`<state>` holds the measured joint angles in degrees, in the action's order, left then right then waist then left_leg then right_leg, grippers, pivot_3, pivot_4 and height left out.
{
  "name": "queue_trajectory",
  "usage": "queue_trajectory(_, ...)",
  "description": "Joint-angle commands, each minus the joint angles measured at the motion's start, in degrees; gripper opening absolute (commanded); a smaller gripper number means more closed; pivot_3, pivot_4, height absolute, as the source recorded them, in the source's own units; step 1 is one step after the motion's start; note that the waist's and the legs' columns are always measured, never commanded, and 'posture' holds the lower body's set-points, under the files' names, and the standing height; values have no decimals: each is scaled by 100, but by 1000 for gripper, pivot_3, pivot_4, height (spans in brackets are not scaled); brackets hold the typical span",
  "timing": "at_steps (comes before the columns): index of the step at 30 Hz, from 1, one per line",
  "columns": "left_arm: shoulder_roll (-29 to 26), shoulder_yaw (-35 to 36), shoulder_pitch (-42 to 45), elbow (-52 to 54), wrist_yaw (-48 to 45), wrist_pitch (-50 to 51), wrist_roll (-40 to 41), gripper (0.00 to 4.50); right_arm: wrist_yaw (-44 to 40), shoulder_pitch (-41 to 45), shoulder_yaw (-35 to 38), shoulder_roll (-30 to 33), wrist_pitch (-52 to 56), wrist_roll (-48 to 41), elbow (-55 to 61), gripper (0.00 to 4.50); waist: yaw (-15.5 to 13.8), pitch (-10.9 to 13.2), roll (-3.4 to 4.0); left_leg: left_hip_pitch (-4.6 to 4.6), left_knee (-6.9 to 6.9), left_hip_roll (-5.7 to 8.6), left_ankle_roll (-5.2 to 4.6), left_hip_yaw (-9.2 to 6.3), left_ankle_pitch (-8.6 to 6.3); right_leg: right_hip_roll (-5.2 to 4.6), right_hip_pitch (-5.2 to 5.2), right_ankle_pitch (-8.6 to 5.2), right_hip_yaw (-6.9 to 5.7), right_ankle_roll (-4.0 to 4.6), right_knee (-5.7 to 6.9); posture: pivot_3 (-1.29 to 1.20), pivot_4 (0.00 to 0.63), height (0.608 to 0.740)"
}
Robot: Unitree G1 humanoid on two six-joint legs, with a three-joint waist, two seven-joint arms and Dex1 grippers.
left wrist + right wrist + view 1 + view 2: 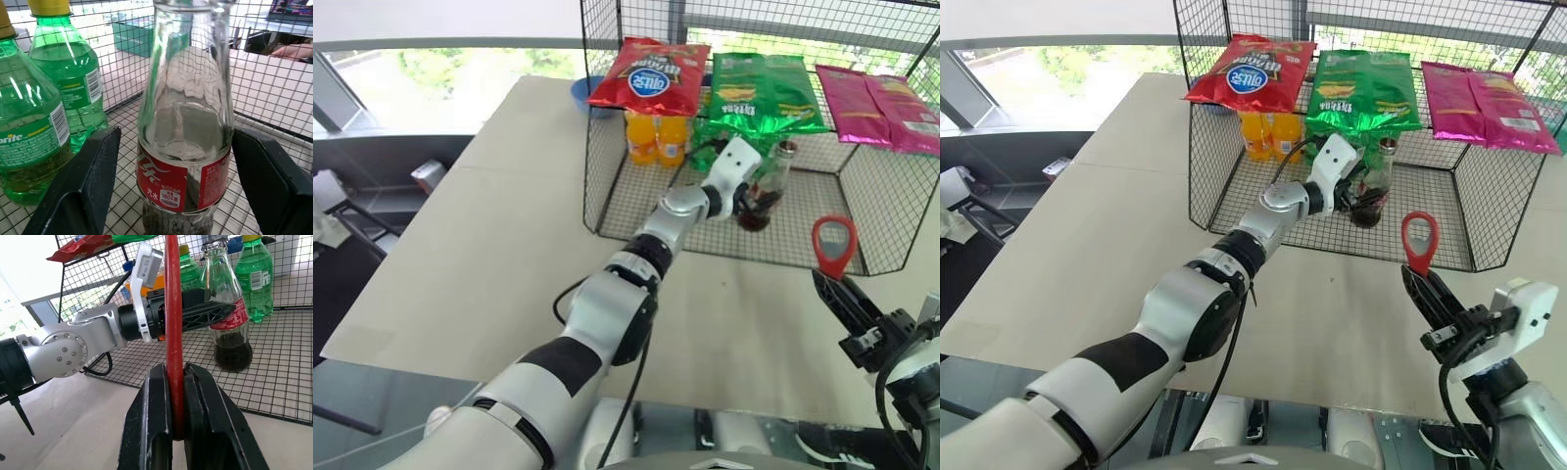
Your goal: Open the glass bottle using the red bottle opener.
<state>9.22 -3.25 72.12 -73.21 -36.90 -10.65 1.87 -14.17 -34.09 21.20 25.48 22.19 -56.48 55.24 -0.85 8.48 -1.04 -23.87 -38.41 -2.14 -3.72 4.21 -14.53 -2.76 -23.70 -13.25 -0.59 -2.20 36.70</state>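
The glass bottle point(186, 122), clear with dark cola at its base and a red label, stands upright on the floor of a wire cage. My left gripper point(754, 201) reaches level into the cage, open. Its two black fingers point(93, 171) straddle the bottle at label height, with a gap on one side and the other finger close against the glass. My right gripper point(830, 289) hovers near the table's front right, outside the cage. It is shut on the handle of the red bottle opener point(833, 243), which stands upright with its loop head on top.
The wire cage point(607, 186) stands on the beige table point(489, 255), its open side facing me. Green plastic bottles point(63, 83) stand right beside the glass bottle, and orange soda bottles point(656, 139) further left. Red point(651, 76), green point(764, 93) and pink point(881, 103) chip bags lie on the cage top.
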Motion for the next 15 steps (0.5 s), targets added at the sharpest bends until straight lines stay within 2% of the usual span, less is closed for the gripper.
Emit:
queue_trajectory(1,465,66,213,112,-185,-212,27,3649,70,31,-7,13,-108,-2,242,0,0,0,0,0,0,0,0,0,0,0,0,0,0,0,0,0,150,740)
queue_trajectory(4,451,94,203,113,-286,-217,26,3649,95,67,-43,29,-104,4,230,0,0,0,0,0,0,0,0,0,0,0,0,0,0,0,0,0,150,740)
queue_trajectory(7,433,111,202,115,-328,-207,23,2803,101,123,-65,46,-100,2,199,0,0,0,0,0,0,0,0,0,0,0,0,0,0,0,0,0,150,740)
queue_trajectory(8,425,99,202,117,-298,-223,-3,2326,103,142,-71,51,-97,2,188,0,0,0,0,0,0,0,0,0,0,0,0,0,0,0,1,0,150,740)
queue_trajectory(9,421,93,202,117,-290,-223,-18,2202,105,164,-78,57,-93,3,178,0,0,0,0,0,0,1,0,0,0,0,0,0,0,0,1,0,150,740)
queue_trajectory(15,389,82,185,141,-338,-250,-34,2202,132,305,-131,88,-64,17,119,0,0,0,0,0,-1,1,0,0,0,0,0,0,0,0,1,0,150,740)
